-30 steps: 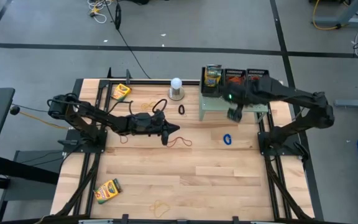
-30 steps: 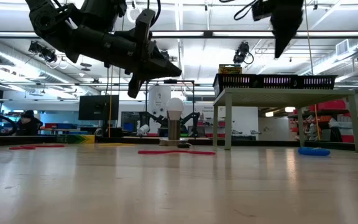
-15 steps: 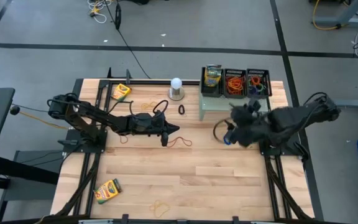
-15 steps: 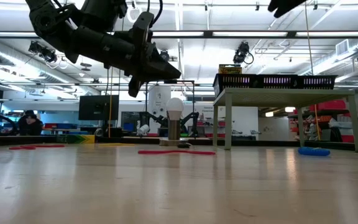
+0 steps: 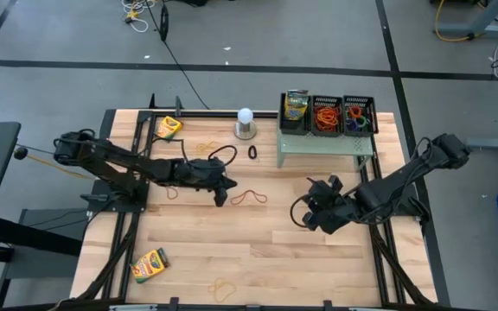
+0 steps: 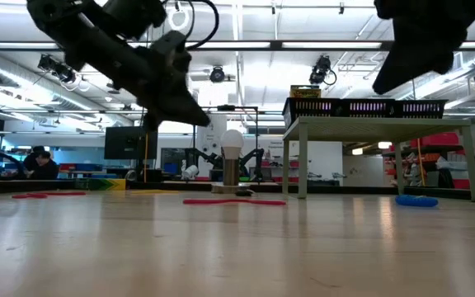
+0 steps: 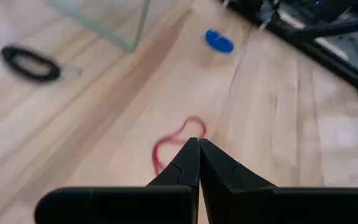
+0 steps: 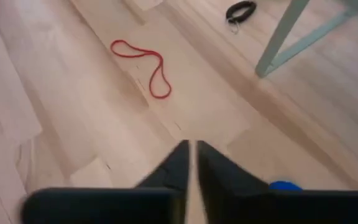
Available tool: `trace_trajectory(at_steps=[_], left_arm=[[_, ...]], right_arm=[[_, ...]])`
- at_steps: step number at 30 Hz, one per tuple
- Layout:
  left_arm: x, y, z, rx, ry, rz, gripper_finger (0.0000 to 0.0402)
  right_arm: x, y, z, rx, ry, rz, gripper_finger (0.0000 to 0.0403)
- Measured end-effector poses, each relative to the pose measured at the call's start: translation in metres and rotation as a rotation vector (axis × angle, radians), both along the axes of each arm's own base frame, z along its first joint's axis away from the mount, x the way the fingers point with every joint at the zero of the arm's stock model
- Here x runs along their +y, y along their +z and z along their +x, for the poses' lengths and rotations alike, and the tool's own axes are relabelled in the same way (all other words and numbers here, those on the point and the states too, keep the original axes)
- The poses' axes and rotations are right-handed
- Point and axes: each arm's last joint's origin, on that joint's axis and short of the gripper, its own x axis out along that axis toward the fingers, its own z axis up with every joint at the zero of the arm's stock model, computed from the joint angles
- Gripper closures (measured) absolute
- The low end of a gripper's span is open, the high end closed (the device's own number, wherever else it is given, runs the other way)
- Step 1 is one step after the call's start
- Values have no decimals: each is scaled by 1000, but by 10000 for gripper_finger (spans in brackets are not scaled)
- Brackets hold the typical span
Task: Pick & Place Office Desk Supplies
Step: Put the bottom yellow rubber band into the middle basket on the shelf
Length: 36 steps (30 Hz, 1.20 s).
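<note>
Overhead, the left gripper (image 5: 224, 188) hangs with fingers pressed together and empty, just beside a red rubber-band loop (image 5: 249, 197) lying flat mid-table. The right gripper (image 5: 304, 212) hovers above bare wood in front of the pale green mesh riser (image 5: 322, 148), its fingers nearly together and holding nothing. Three black mesh baskets (image 5: 359, 116) line the riser top, one holding a crayon box (image 5: 296, 105). A blue loop (image 6: 417, 200) shows at table level and in the wrist views; the right arm covers it from above. A white ball lamp (image 5: 245, 117) stands well behind.
</note>
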Motion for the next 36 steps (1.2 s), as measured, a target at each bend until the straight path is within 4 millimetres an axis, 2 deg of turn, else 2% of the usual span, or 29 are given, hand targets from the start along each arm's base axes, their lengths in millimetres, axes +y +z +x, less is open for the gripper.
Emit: trace_trajectory(at_steps=[2, 6, 11, 16, 21, 27, 31, 36], left_arm=[[-7, 2, -8, 45, 10, -12, 396], [-31, 4, -24, 135, -54, -60, 396], [-86, -4, -41, 230, -278, -136, 392], [-143, -15, -52, 327, -360, -182, 389], [-192, -24, -43, 415, -353, -240, 371], [-240, -35, -22, 459, -271, -364, 317], [-262, -40, -3, 474, -201, -440, 286], [-279, -46, 14, 590, -104, -383, 276]], right_arm=[[2, -6, -1, -14, -7, 17, 390], [2, -10, -2, -24, -24, 25, 380], [-1, -12, -7, 40, -6, -23, 381], [-7, -15, -12, 117, -4, -89, 394], [-19, -15, -8, 162, -13, -106, 397], [-31, -14, 2, 164, 14, -135, 397], [-33, -12, 7, 152, 63, -167, 397], [-32, -9, 12, 129, 128, -201, 398]])
